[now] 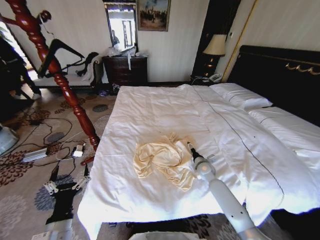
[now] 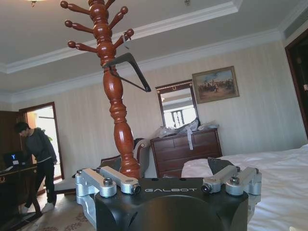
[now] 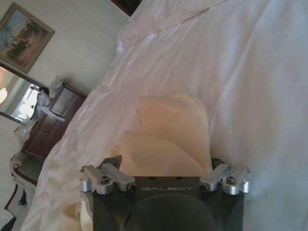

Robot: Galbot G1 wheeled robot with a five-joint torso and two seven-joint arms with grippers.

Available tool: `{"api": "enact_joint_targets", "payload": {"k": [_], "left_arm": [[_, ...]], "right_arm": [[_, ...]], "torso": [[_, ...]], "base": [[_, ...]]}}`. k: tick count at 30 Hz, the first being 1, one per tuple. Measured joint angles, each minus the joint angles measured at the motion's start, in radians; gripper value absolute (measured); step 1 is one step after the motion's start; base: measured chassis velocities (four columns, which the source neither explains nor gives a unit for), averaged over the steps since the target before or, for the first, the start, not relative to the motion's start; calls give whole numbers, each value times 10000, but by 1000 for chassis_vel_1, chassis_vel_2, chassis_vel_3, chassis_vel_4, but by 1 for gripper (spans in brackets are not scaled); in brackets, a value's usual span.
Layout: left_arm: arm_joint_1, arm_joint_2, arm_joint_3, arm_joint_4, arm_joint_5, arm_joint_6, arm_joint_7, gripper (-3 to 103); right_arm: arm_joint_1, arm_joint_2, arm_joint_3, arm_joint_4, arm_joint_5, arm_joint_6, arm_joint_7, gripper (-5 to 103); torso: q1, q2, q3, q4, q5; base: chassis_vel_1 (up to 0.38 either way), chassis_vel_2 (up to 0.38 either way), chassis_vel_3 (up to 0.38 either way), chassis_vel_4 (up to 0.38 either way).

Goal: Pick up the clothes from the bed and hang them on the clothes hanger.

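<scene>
The clothes (image 1: pixel 162 159), a wrinkled cream-yellow garment, lie bunched on the white bed (image 1: pixel 150 107) near its foot. My right gripper (image 1: pixel 192 151) rests at the garment's right edge. In the right wrist view it (image 3: pixel 166 163) is open, with a cream fold of the clothes (image 3: pixel 168 125) between its spread fingers. The black clothes hanger (image 1: pixel 60 50) hangs on the red wooden coat stand (image 1: pixel 75 102) left of the bed, and the left wrist view shows the hanger (image 2: pixel 127 67) high on the stand (image 2: pixel 118 120). My left gripper (image 1: pixel 65 186) hangs open, low over the carpet beside the bed.
Cables and a power strip (image 1: pixel 37 154) lie on the patterned carpet around the stand's base. A dark dresser (image 1: pixel 125 70) with a mirror stands at the far wall. A lamp (image 1: pixel 215 46) and the black headboard (image 1: pixel 280 75) are at the right.
</scene>
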Motion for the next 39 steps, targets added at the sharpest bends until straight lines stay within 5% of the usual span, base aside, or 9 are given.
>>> {"api": "enact_joint_targets", "payload": {"k": [2,7,9,12,15,16,23,32,39], "left_arm": [[-11,0,1,5,-5,0,-10,100],[-58,0,18,43,-61,-1,-52,100],[-74,-1,20,52,-67,0,-57,100],[-119,-10,58,96,-72,-4,-75,100],[-140,-10,90,110,-76,-6,-102,100],[-158,-10,114,123,-79,-7,-125,100],[-221,93,91,167,-238,-7,-158,100],[-262,278,20,317,-506,-68,-216,100],[-431,314,159,450,-589,-95,-247,100]], "right_arm": [[-16,-19,-28,35,-44,29,-43,89],[-134,-118,-135,181,-386,221,-255,62],[-141,-120,-150,178,-475,292,-295,62],[-146,-137,-199,93,-816,577,-368,46],[-175,-226,-199,99,-859,628,-386,40],[-217,-367,-206,143,-939,713,-457,30],[-438,-1257,-212,742,-1128,1171,-932,8],[-15,-3431,266,3007,-853,1913,-2608,1],[84,-4758,1201,5717,201,2121,-2637,1]], "torso": [[-1,-1,0,0,1],[-1,0,0,0,1],[-1,1,0,0,1],[-1,0,0,0,3],[0,0,0,3,2],[-1,1,0,0,2],[-1,0,0,0,4],[0,1,0,4,1],[-1,1,-1,3,-5]], "base": [[0,0,0,0],[0,0,0,0],[0,0,0,0],[0,0,0,0],[0,0,0,0],[0,0,0,0],[0,0,0,0],[0,0,0,0],[0,0,0,0]]}}
